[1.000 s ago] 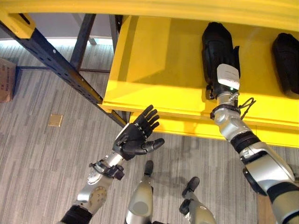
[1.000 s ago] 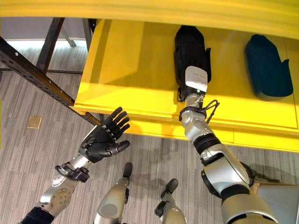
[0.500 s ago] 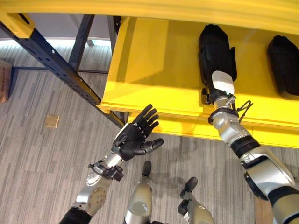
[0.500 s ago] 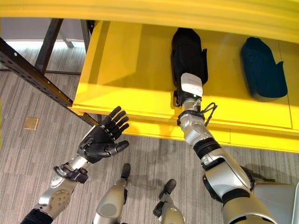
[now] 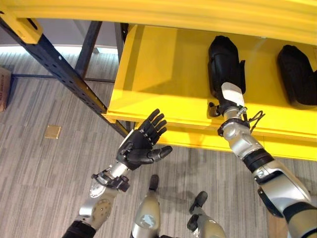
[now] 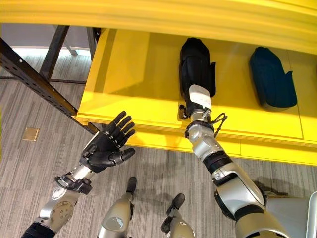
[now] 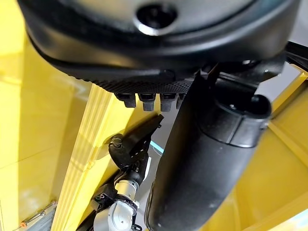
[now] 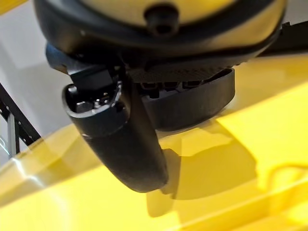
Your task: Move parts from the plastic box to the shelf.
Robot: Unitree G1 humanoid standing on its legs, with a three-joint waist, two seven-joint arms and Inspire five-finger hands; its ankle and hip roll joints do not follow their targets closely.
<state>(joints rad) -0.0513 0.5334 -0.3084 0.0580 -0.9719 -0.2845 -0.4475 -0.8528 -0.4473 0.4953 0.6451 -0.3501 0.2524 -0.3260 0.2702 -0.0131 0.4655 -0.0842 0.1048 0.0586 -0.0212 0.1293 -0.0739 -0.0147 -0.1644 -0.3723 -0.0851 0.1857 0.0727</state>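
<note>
- Your right robot hand (image 5: pixel 233 93) is open over a black part (image 5: pixel 224 62) lying on the yellow shelf (image 5: pixel 163 74), near its front edge.
- Your left robot hand (image 5: pixel 141 144) hangs spread and empty below that edge.
- A second part (image 5: pixel 297 74) lies well apart, rightward.

Two black parts on the yellow shelf (image 6: pixel 143 74): one (image 6: pixel 195 64) at upper centre of the frame, one (image 6: pixel 270 77) at upper right. Two hands: left (image 6: pixel 104 146) lower left, right (image 6: pixel 197 94) centre. One brass floor plate (image 6: pixel 30 134) far left.
</note>
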